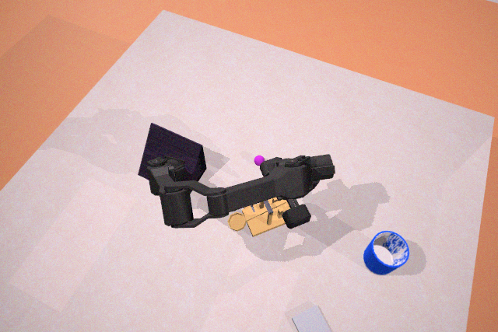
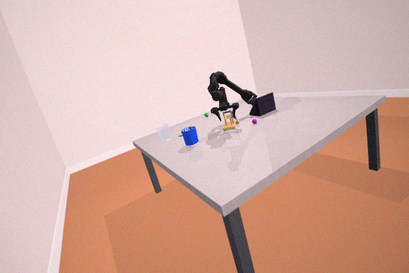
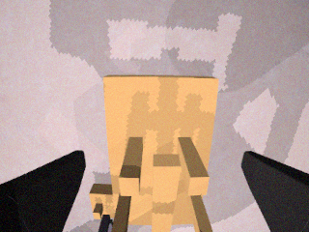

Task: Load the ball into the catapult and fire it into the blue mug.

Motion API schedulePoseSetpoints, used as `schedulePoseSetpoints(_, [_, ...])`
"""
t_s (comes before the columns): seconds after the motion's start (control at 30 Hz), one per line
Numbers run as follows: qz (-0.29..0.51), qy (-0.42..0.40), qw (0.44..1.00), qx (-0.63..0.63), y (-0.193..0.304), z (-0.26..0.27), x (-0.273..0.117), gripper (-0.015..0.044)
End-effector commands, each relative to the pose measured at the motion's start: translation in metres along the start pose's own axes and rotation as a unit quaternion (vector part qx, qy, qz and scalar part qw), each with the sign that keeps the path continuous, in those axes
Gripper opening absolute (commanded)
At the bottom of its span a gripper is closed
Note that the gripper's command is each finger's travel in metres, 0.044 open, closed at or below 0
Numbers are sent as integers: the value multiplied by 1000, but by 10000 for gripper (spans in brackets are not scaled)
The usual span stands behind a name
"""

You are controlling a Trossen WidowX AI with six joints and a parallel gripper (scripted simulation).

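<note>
1. Over the catapult [image 1: 261, 227] [image 2: 229, 127] [image 3: 159, 89], hand [image 1: 282, 191] [image 2: 227, 119] [image 3: 165, 160] is released: fingers spread wide either side of the frame, nothing gripped.
2. Progress: early, by the look of it. Round scoop [image 1: 236, 221] shows no ball in it, so loading isn't done. Aim looks off too: base seems to point to one side of the blue mug [image 1: 380, 267] [image 2: 190, 137]. Mug is upright, no ball visible inside from the top view.
3. Left: fix aim, load, fire. Wide straddle suggests turning the catapult may be the step in hand; order can't be confirmed.
4. Balls: purple ball [image 1: 258, 160] [image 2: 254, 121] sits on the counter [image 1: 241, 79] [image 2: 297, 131] [image 3: 29, 97], off to one side of the hand, outside the fingers. Green ball [image 2: 206, 114] is on its other side, apart from it. Can't tell which is wanted.
</note>
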State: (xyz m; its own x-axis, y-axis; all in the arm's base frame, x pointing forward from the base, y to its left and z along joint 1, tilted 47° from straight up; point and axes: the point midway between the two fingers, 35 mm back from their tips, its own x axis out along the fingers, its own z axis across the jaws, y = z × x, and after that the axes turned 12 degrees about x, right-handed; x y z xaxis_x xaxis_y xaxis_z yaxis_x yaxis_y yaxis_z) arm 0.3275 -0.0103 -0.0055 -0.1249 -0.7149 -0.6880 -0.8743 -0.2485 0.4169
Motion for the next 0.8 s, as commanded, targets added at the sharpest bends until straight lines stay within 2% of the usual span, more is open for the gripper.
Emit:
schedulePoseSetpoints(0.0, [3,2,1000,-4,2,0,8,440])
schedulePoseSetpoints(0.5, [3,3,1000,-4,3,0,28,440])
schedulePoseSetpoints(0.77, [1,1,1000,0,2,0,25,230])
